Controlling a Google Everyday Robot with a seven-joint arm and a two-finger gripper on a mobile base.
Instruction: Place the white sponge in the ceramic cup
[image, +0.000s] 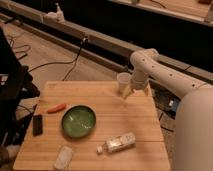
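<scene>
The white sponge (64, 157) lies flat near the front left edge of the wooden table (135, 125). The ceramic cup (122, 80) stands upright at the table's far edge, right of centre. My gripper (127, 92) hangs from the white arm just right of and below the cup, fingers pointing down at the tabletop. Its two fingers stand apart and hold nothing. The gripper is far from the sponge, across the table.
A green round bowl (78, 121) sits mid-table, between sponge and cup. A clear plastic bottle (117, 143) lies on its side near the front. An orange carrot (56, 107) and a black phone (37, 124) lie at the left. Cables run over the floor behind.
</scene>
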